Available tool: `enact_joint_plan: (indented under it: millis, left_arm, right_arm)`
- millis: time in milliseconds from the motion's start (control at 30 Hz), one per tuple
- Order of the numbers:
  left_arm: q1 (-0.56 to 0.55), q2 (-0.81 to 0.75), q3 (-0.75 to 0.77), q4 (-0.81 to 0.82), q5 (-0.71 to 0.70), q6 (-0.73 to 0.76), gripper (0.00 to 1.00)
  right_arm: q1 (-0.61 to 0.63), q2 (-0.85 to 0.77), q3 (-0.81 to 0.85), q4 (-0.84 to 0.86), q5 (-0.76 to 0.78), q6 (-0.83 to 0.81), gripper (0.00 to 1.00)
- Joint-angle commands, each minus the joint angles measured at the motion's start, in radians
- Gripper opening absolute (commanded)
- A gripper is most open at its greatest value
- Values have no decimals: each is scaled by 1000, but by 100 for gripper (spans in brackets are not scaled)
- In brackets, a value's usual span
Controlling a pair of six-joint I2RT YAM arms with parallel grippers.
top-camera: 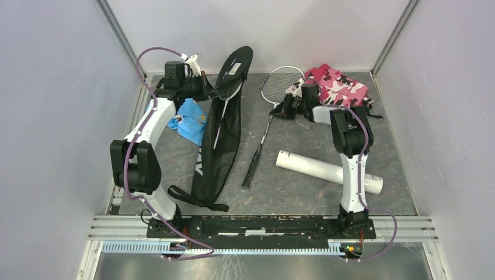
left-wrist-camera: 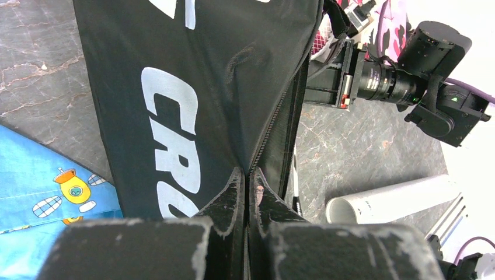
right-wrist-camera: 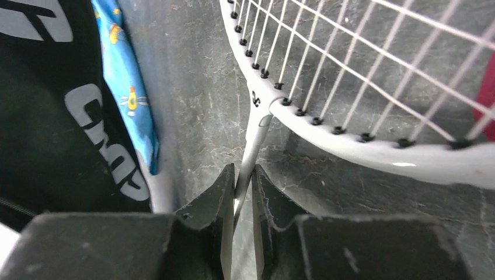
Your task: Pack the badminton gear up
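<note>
top external: left arm holds the bag open, right arm is set on the loose racket

left fingers (left-wrist-camera: 230, 198) are pinched fully shut on the zipper edge of the bag (top-camera: 233, 134), lifting that flap, i guess so the mouth gapes for loading. the other racket (top-camera: 229, 88) already looks to be lying in it. right fingers (right-wrist-camera: 219, 198) sit nearly shut either side of the racket (top-camera: 282, 84) shaft, just below the head. can't tell if they actually bite on it. grabbing there makes sense to me: thin shaft, easy to pick off the surface (top-camera: 292, 192). that racket lies flat between bag and tube (top-camera: 327, 170), its head by the pink cloth (top-camera: 341, 87). tube's not packed yet either.
</note>
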Motion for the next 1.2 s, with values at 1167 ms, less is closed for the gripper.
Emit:
enact_joint_plan:
  millis: [1167]
  left_arm:
    - [24,-27,0,192,-324,-319,2]
  right_arm:
    - [83,-430,-127,-137,-266,-208,0]
